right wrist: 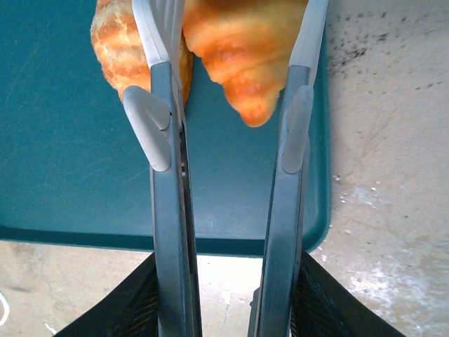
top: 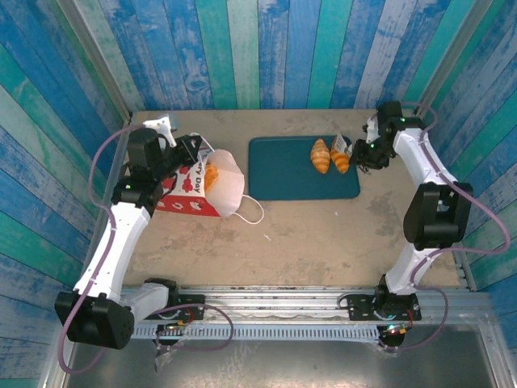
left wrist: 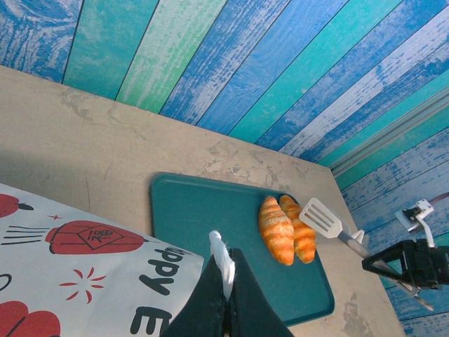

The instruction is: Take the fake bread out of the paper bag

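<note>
The paper bag [top: 194, 190] lies on its side at the table's left, mouth toward the tray, with an orange piece of fake bread [top: 212, 176] showing inside. My left gripper [top: 194, 152] is shut on the bag's white cord handle. Two croissants [top: 321, 155] [top: 340, 158] lie on the teal tray [top: 283, 174]. My right gripper [top: 370, 153] is shut on grey tongs [right wrist: 168, 210]. The tong arms stand apart on either side of the right croissant [right wrist: 242, 49], beside the other croissant [right wrist: 116, 42].
The bag's other white cord handle [top: 254, 212] trails on the table in front of the tray. Blue and green plank walls close in the back and both sides. Bare tabletop [top: 307, 242] stretches between the tray and the arm bases.
</note>
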`<action>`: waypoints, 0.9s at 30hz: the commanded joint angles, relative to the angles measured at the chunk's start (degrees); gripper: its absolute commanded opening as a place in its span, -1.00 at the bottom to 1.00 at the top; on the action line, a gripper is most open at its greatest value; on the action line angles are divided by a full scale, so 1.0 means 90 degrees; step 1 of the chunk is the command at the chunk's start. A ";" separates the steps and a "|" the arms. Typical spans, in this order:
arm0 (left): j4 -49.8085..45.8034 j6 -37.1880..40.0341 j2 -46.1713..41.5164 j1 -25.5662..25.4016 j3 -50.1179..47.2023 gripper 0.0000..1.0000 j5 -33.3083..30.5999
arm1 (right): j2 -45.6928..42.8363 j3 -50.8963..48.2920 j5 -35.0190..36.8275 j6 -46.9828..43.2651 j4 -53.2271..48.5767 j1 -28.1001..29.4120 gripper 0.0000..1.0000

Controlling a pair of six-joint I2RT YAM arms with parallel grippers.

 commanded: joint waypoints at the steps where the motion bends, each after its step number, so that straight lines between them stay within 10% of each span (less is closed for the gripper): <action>1: 0.0091 0.0121 -0.0118 -0.0013 -0.0018 -1.00 -0.0065 | -0.0635 0.0101 0.0221 -0.0175 0.0030 0.0041 -0.11; 15: -0.0859 0.0936 -0.0541 -0.0013 0.0122 -1.00 -0.0807 | -0.3023 -0.1889 -0.0671 -0.0999 0.1652 0.2593 -0.21; 27: -0.1426 0.1593 -0.1121 -0.0006 0.0242 -1.00 -0.1532 | -0.2742 -0.2412 0.0654 -0.2657 0.2702 0.5623 -0.24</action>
